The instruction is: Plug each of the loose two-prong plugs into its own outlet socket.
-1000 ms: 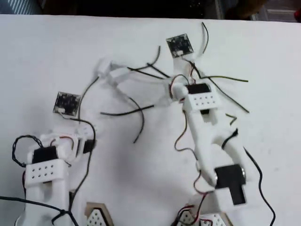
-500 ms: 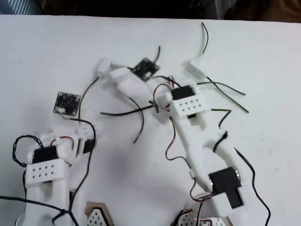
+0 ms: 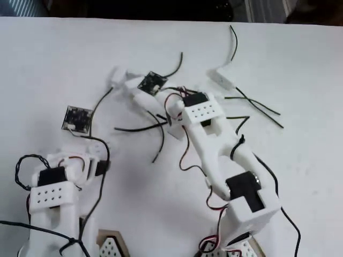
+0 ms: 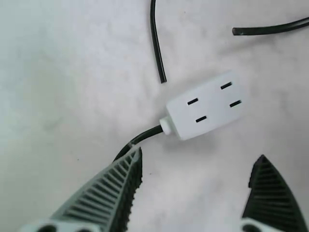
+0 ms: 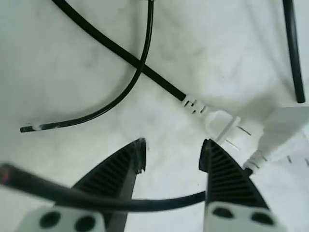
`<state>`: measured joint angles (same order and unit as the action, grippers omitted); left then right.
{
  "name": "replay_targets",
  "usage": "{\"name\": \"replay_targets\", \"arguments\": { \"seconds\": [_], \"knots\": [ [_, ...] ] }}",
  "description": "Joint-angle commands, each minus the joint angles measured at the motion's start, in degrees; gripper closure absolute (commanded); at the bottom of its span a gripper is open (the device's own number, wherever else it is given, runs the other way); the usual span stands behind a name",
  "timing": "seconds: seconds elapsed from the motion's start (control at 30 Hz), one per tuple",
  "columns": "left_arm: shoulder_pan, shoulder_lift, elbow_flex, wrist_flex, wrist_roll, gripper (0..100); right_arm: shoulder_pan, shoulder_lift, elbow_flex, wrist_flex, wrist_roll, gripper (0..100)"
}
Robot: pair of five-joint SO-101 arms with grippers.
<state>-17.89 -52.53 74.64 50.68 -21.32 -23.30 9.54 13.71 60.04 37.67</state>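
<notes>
A white outlet socket (image 4: 205, 111) with two pairs of slots lies flat on the table, its black cord running toward me. My left gripper (image 4: 195, 162) hovers open just short of it, with nothing between the fingers. A white two-prong plug (image 5: 223, 123) on a black cord lies on its side, beside another white piece (image 5: 285, 123). My right gripper (image 5: 171, 152) stands open a little before the plug, empty. In the high view the right gripper (image 3: 138, 92) is at mid-table near white plug parts (image 3: 120, 77). The left gripper (image 3: 95, 155) sits at the near left. Another white outlet socket lies at the back right.
Several loose black cord pieces (image 3: 144, 127) (image 3: 257, 104) cross the white table (image 3: 48, 59). A black cord (image 5: 145, 203) from the white piece beside the plug runs across the right gripper's fingers. The table's far edge (image 3: 161, 19) borders a dark area. Wooden arm bases (image 3: 110, 245) sit at the near edge.
The right arm has swung to the left across the table, carrying its wrist and gripper toward the white parts at the middle. The left arm has stayed still.
</notes>
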Motion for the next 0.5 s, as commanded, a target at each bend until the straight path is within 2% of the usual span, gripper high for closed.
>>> {"name": "replay_targets", "arguments": {
  "seconds": [0.0, 0.47],
  "knots": [
    [-0.1, -1.0, -0.4, -0.9, -0.4, 66, -0.3, 1.3, -3.3, -0.4, 2.2, 81.8],
    [-0.1, -1.0, -0.4, -0.9, -0.4, 66, 3.4, 17.6, -18.4, -0.4, 2.0, 82.0]
  ]
}}
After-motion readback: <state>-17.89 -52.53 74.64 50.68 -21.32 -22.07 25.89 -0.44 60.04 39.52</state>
